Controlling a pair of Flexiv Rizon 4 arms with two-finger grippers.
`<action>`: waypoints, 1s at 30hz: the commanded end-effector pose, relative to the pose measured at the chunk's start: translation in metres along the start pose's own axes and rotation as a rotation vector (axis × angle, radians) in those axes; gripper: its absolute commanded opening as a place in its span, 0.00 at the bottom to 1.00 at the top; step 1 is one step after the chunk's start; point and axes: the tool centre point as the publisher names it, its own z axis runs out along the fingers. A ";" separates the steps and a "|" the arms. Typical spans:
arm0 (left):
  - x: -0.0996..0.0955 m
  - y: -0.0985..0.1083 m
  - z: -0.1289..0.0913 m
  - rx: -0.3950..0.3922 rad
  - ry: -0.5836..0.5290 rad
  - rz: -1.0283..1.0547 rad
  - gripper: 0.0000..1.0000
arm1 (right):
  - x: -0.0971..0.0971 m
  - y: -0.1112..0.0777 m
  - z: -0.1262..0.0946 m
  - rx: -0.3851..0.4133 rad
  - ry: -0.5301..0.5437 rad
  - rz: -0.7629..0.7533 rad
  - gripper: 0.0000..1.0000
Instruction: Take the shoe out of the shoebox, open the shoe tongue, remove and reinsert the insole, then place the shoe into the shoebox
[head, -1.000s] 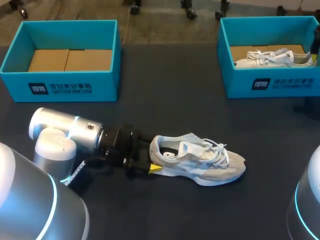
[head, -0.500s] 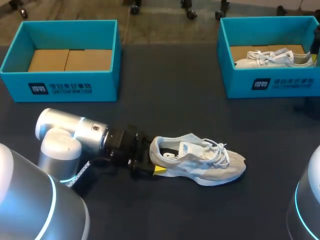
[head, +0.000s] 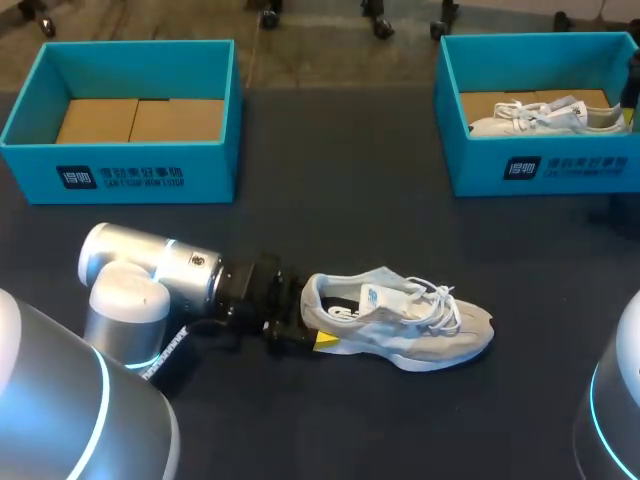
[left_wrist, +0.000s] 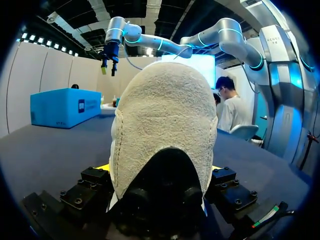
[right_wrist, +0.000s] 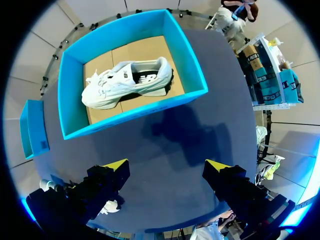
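dark counter (head: 330, 200): carries two open teal boxes along its far side and one shoe near its middle.

left arm (head: 150, 275): comes in low from the left and lies close over the counter, pointing at the shoe's heel. right arm (head: 615, 400): its casing shows at the head view's lower right corner, and part of its gripper at the right edge by the right shoebox.

left shoebox (head: 120, 175): far left, showing a brown cardboard floor. right shoebox (head: 540, 165): far right, well apart from the left one, holding a second shoe (head: 545, 118), white, upright on its sole.

shoe (head: 400, 320): grey and white, laced, upright on its sole on the counter, outside both boxes, with its toe to the right and its heel to the left.

left hand (head: 312, 318): at the shoe's heel, which fills the space ahead of it in the left wrist view; whether it pinches the heel or only straddles it cannot be told.

right hand (right_wrist: 166, 165): spread wide, holding nothing, high over bare counter just beside the right shoebox.
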 end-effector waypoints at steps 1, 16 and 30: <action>0.003 0.001 0.002 0.009 -0.017 0.008 0.00 | 0.000 0.000 0.000 0.000 -0.002 0.001 1.00; 0.006 0.001 -0.011 -0.001 -0.113 -0.008 0.00 | 0.000 0.000 0.000 0.000 -0.002 0.001 1.00; 0.002 0.002 -0.012 -0.013 -0.060 -0.018 0.00 | 0.000 0.000 0.000 0.000 -0.002 0.001 1.00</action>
